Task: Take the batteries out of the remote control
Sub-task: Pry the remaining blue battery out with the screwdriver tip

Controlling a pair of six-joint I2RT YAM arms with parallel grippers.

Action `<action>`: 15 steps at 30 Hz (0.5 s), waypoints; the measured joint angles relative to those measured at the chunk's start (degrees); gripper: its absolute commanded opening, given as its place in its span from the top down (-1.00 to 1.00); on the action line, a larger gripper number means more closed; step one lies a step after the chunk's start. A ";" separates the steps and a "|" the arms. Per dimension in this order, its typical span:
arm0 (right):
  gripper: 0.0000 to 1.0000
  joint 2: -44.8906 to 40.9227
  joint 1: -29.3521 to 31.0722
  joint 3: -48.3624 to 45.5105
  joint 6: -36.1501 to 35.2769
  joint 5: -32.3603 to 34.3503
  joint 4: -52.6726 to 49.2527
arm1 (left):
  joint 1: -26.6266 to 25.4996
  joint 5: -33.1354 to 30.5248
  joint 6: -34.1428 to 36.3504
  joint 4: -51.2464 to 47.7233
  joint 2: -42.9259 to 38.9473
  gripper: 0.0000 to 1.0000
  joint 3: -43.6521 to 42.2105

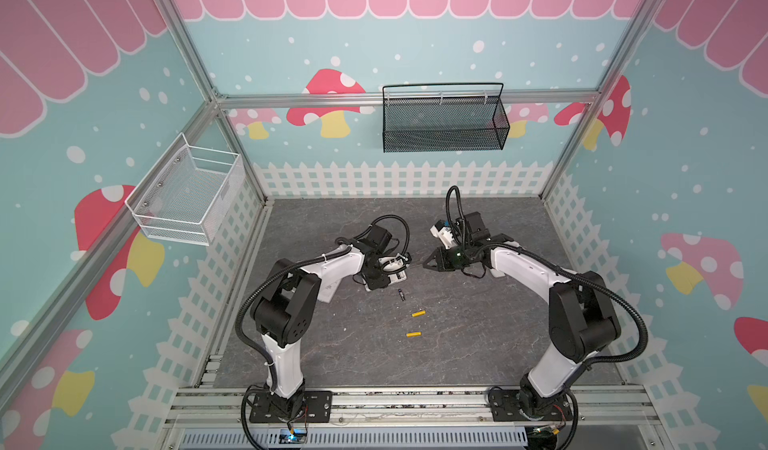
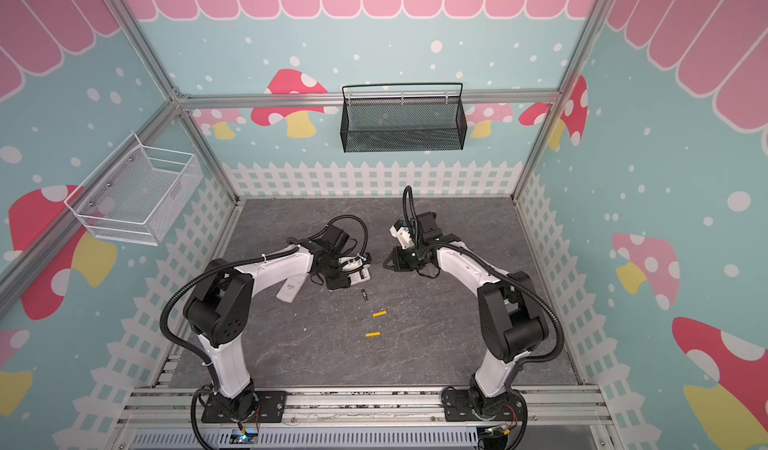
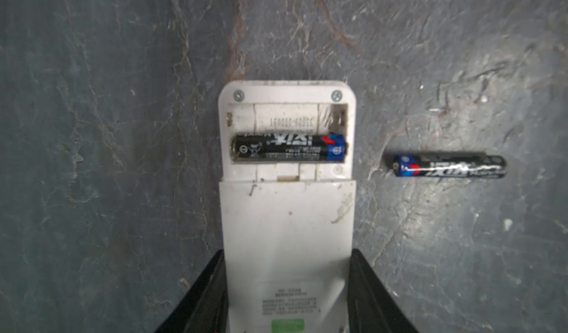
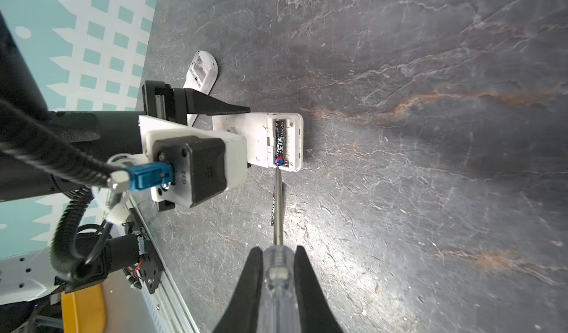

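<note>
Left jaws are clamped across the white remote (image 3: 287,217), one on each long edge, pinning it back-up on the grey bench (image 3: 92,162). The cover is off, and the compartment at the end away from the jaws stands open. One dark battery (image 3: 289,148) sits in the slot nearer the jaws. Its long axis runs square across the remote's length, blue end toward the side where the loose dark battery (image 3: 448,166) lies. The slot beside it, toward the remote's end, shows its printed floor and spring contact. That loose battery rests on the bench just beside the remote, not touching it. It lies parallel to the seated one, blue end facing the remote.

Over on the right, the right jaws are closed narrow on the clear handle of the screwdriver (image 4: 278,270). The shaft runs in line with the seated battery's long axis. The tip is still short of that battery's blue end, up above the bench and clear of the remote.

In both top views, one yellow battery (image 1: 418,313) and another yellow battery (image 1: 413,334) lie on the bench nearer the arm bases. They are apart from each other, both running roughly side to side. A second remote (image 2: 291,290) lies partly under the left arm (image 2: 274,267), with its compartment open in the right wrist view.
</note>
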 measured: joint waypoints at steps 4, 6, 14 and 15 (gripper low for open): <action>1.00 3.43 -0.02 2.47 0.63 -1.79 -1.70 | -0.07 1.16 0.17 -1.14 1.51 0.26 1.25; 1.00 4.35 -0.02 3.08 0.85 -2.27 -2.12 | -0.07 1.60 0.20 -1.99 1.81 0.26 1.25; 1.00 8.63 -0.02 5.46 2.12 -4.00 -3.39 | -0.07 1.90 0.15 -2.69 2.38 0.27 1.88; 1.00 9.20 -0.02 5.64 2.29 -4.22 -3.45 | -0.07 1.90 0.15 -2.69 2.40 0.26 1.88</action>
